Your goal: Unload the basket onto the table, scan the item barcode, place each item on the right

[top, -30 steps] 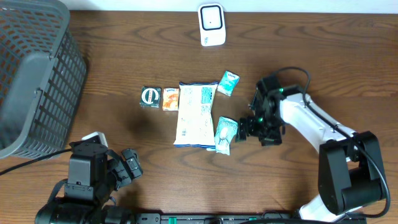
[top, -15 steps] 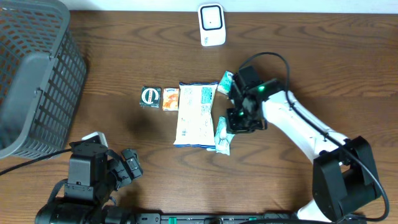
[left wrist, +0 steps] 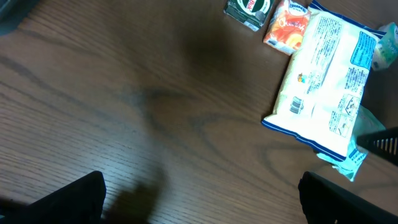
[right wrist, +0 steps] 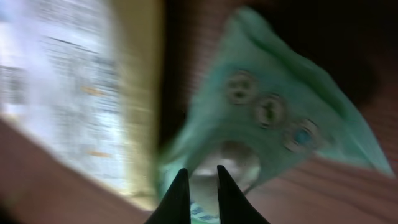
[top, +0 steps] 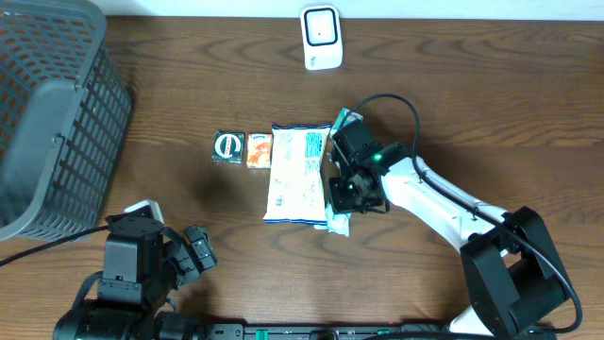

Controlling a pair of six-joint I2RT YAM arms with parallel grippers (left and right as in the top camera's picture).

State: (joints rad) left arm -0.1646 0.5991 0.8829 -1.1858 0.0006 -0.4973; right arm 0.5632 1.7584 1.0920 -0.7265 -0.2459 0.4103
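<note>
- Overhead: the scanner (top: pixel 321 38), a white unit, stands at the far edge of the table (top: pixel 491 104), well apart from the goods.
- Overhead: a grey mesh basket (top: pixel 90 132) sits at the far left. All goods seen lie on the tabletop outside it, and its inside is only partly in view.
- Overhead: a row lies at mid-table. A dark packet (top: pixel 227 146) lies just left of an orange packet (top: pixel 260 149), which sits just beside the top left corner of a large white bag (top: pixel 294 175).
- Overhead: the teal packet (top: pixel 338 220) lies against the bag's lower right corner. The right gripper (top: pixel 342 194) is directly over it and covers most of it.
- Overhead: a second teal packet (top: pixel 340 120) lies by the bag's upper right corner, partly hidden by the right arm.
- Overhead: the left gripper (top: pixel 198 247) is at the near left, well apart from every item.
- Left wrist: the two fingers stand spread wide at the lower corners, with only bare wood between them, so the gripper is released.
- Left wrist: the dark packet, orange packet and white bag lie ahead at upper right, and one end of the teal packet shows below the bag.
- Right wrist: the picture is blurred. The fingers (right wrist: pixel 177 196) are pinched nearly together on the lower edge of the teal packet, which fills the centre and right.
- Right wrist: the white bag lies to the left.
</note>
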